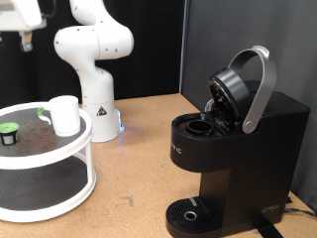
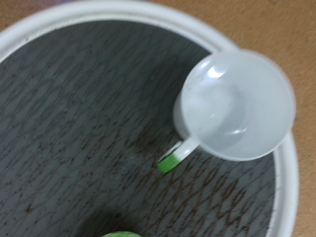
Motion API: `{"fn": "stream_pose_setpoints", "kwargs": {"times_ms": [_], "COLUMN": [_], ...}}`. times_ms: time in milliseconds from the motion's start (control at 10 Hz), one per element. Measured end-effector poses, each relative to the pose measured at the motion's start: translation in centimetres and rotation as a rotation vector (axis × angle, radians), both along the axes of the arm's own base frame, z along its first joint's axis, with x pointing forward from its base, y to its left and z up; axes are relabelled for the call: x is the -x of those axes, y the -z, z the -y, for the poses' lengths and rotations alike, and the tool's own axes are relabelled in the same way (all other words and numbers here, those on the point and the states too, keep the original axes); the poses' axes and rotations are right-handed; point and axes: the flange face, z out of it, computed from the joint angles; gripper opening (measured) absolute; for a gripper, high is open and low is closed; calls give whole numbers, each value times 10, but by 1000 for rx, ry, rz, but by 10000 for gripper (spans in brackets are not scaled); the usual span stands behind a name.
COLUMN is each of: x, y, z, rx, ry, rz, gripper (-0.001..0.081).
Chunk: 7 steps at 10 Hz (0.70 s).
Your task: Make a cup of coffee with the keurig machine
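Fingers of the gripper (image 1: 27, 40) hang at the top left corner of the exterior view, high above the rack, and only their blurred lower part shows, so whether they are spread or closed cannot be told. None of them enters the wrist view.

On the right of the exterior view, nearest the camera, stands one keurig machine (image 1: 233, 164) on the brown counter (image 1: 139, 164), its lid raised with the grey arched handle up, the pod chamber exposed, and the round drip tray bare. To the exterior view's left sits one white two-tier rack (image 1: 45, 188). On its upper tier stand one cup (image 1: 64, 115) and, nearer the rim at the left, one small dark pod with a green top (image 1: 9, 132).

Behind them rises the white robot base (image 1: 94, 59).

Only the wrist view looks straight down into the cup (image 2: 235, 105): it is upright and empty, near the rack's rim (image 2: 286, 183), its green-tipped handle pointing inward over the dark mat.
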Motion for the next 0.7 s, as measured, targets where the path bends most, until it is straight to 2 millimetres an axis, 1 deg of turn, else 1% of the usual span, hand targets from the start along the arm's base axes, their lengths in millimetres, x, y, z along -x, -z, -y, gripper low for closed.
{"fn": "stream_pose_setpoints", "kwargs": {"times_ms": [300, 400, 500, 700], "x": [-18, -25, -25, -20], "y": [39, 49, 48, 54], "z": [11, 14, 14, 18], "rx": [45, 58, 56, 4], "ry": [50, 74, 68, -43], "rz": [-33, -39, -39, -22], "gripper": [803, 803, 803, 803]}}
